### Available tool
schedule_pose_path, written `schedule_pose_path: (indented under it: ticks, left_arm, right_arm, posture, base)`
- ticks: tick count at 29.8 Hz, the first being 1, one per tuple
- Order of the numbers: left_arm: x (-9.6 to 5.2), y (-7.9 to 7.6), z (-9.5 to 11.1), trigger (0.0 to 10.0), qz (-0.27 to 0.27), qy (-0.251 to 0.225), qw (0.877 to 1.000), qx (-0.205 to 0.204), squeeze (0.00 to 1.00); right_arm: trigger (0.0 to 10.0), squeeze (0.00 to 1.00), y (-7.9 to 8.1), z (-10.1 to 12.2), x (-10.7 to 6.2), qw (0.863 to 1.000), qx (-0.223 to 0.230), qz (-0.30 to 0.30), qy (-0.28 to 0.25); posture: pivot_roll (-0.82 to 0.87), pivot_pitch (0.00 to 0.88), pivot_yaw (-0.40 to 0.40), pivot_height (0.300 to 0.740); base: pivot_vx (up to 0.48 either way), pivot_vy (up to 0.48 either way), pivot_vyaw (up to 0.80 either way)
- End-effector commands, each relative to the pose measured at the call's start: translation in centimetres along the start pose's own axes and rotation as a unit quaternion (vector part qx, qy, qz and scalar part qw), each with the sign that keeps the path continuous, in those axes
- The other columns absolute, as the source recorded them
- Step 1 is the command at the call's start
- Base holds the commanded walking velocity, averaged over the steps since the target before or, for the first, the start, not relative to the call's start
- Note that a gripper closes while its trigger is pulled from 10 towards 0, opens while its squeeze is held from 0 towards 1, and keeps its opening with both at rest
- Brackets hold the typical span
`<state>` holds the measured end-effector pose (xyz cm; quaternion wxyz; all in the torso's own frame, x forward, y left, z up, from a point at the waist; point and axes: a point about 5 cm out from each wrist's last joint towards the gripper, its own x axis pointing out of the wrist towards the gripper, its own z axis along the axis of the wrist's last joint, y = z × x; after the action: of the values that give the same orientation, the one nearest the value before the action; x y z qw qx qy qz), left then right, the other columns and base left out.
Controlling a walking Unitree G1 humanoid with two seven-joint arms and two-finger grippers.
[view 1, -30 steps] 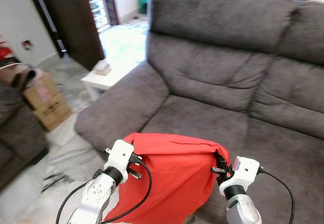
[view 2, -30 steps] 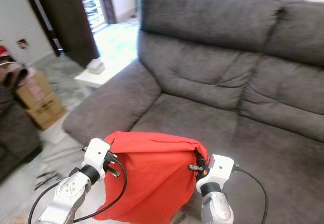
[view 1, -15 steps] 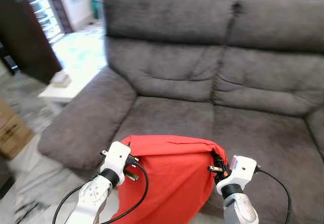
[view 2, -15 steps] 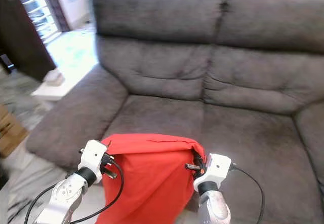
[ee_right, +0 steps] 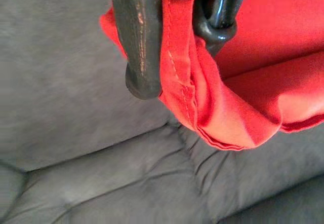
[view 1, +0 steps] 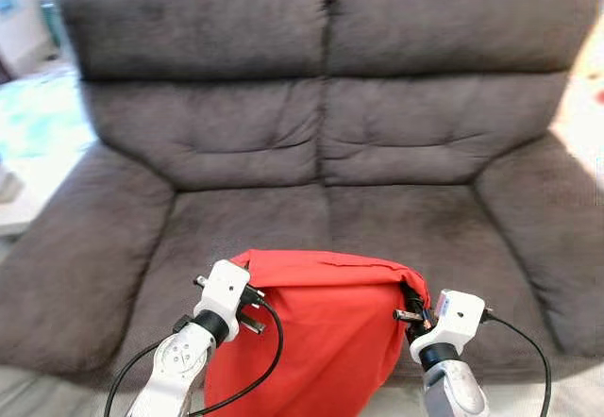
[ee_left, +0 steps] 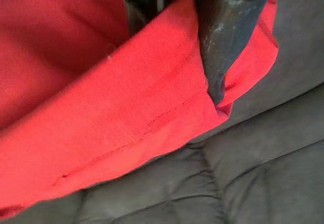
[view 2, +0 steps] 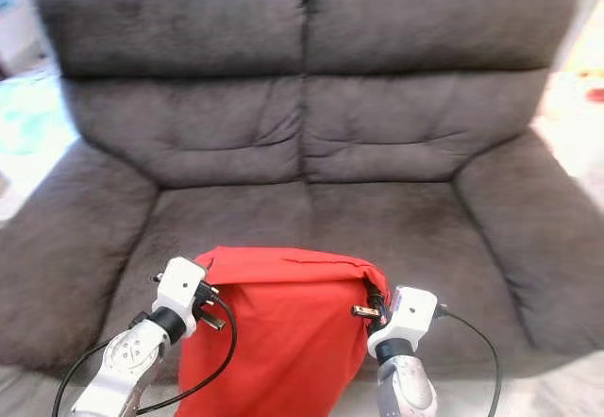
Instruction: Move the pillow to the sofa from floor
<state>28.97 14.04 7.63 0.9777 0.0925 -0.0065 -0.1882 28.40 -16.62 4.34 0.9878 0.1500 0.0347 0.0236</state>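
Right gripper (ee_right: 174,41) pinches the red pillow's (ee_right: 253,82) seamed edge above grey sofa (ee_right: 76,148) cushions

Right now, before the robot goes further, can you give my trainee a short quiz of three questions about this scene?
1. True or false: the pillow lies on the floor.
2. What holds the pillow's top edge? A) only the left gripper; B) both the left gripper and the right gripper; C) a person's hand.
3. Fill the gap: the sofa ahead has a ___ colour.

Key:
1. False: it hangs in the air in front of the sofa seat.
2. B: each gripper is shut on one top corner, as the wrist views show.
3. Dark grey.
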Motion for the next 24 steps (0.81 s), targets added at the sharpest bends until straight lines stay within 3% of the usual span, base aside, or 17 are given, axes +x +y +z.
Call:
schedule_pose_path:
  ticks: [1,8,21,24]
  left_arm:
    - [-0.72,2.28,0.42,10.0,0.053,-0.016,0.998,-0.001,0.00]
    - [-0.74,2.19,0.51,10.0,0.054,-0.020,0.998,0.001,0.00]
    - [-0.78,2.34,0.60,10.0,0.057,-0.022,0.998,0.001,0.00]
    - [-0.78,2.34,0.62,10.0,0.056,-0.023,0.998,0.001,0.00]
  right_arm:
    - [10.0,0.00,-1.94,2.66,0.18,0.996,0.009,-0.054,-0.069]
    - [10.0,0.00,-2.00,2.70,0.15,0.996,0.003,-0.051,-0.068]
    - [10.0,0.00,-1.66,2.67,0.37,0.997,-0.028,-0.038,-0.060]
    - [10.0,0.00,-1.37,2.72,0.35,0.997,-0.034,-0.028,-0.064]
  posture:
    - [-0.02,0.095,0.058,0.740]
    - [-0.02,0.099,0.054,0.740]
    - [-0.02,0.102,0.055,0.740]
    - [-0.02,0.102,0.056,0.740]
  base:
    - [0.000,0.000,-0.80]
    - [0.000,0.000,-0.11]
    - [0.000,-0.408,0.00]
    - [0.000,-0.424,0.71]
